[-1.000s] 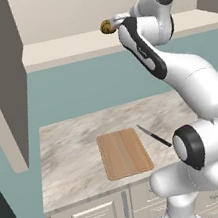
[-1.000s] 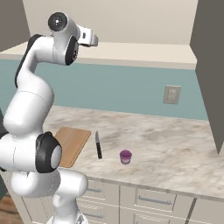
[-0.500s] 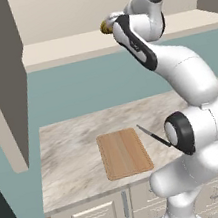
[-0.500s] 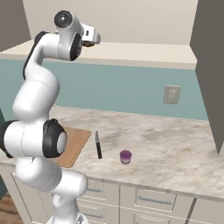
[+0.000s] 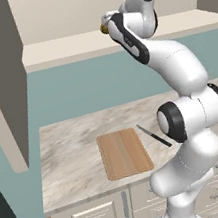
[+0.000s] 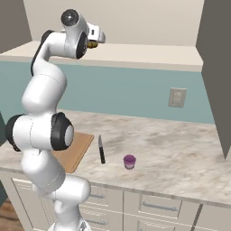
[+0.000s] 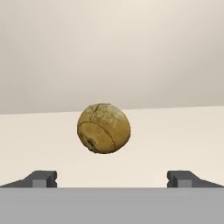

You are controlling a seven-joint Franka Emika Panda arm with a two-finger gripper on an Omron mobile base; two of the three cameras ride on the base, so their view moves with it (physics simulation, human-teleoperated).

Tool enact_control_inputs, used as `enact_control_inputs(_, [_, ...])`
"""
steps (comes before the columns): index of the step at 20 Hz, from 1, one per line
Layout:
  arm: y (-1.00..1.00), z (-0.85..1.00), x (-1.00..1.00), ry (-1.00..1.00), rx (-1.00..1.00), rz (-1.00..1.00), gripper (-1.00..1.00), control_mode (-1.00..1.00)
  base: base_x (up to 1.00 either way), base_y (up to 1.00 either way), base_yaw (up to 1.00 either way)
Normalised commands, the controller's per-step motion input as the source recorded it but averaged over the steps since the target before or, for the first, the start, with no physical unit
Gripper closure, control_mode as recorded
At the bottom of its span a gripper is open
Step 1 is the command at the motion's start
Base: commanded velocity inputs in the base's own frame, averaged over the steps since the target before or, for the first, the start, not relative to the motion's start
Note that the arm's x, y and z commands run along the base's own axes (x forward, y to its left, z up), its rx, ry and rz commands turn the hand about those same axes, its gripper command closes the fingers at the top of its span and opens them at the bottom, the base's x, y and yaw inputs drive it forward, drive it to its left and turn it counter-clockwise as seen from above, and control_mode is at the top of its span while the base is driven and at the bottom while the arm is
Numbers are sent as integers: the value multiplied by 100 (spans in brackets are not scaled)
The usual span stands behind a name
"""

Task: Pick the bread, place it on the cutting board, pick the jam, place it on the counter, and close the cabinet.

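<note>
Since a second ago the arm has been moved forward over the cabinet shelf [image 5: 69,47], bringing the gripper [image 7: 112,177] up to the bread [image 7: 104,128]. Its fingers [image 7: 41,178] are spread wide, holding nothing, lined up either side of the bread, which sits on the shelf just beyond them. Below, the cutting board [image 5: 124,152] waits near the worktop's front edge, beside a knife [image 6: 101,149]; the jam [image 6: 129,161] already stands on the counter [image 6: 180,158].
</note>
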Motion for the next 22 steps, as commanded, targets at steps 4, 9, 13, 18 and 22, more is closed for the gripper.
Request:
enact_control_inputs(4, [2, -3, 31, 1, 0, 0, -100, -100, 0, 0, 0])
enact_control_inputs(9, [1, -7, 32, 1, 0, 0, -100, -100, 0, 0, 0])
enact_control_inputs(13, [0, -7, 31, 1, 0, 0, -100, -100, 0, 0, 0])
enact_control_inputs(18, [4, -8, 34, 0, 0, 0, -100, -100, 0, 0, 0])
enact_control_inputs(22, [8, -7, 33, 0, 0, 0, -100, -100, 0, 0, 0])
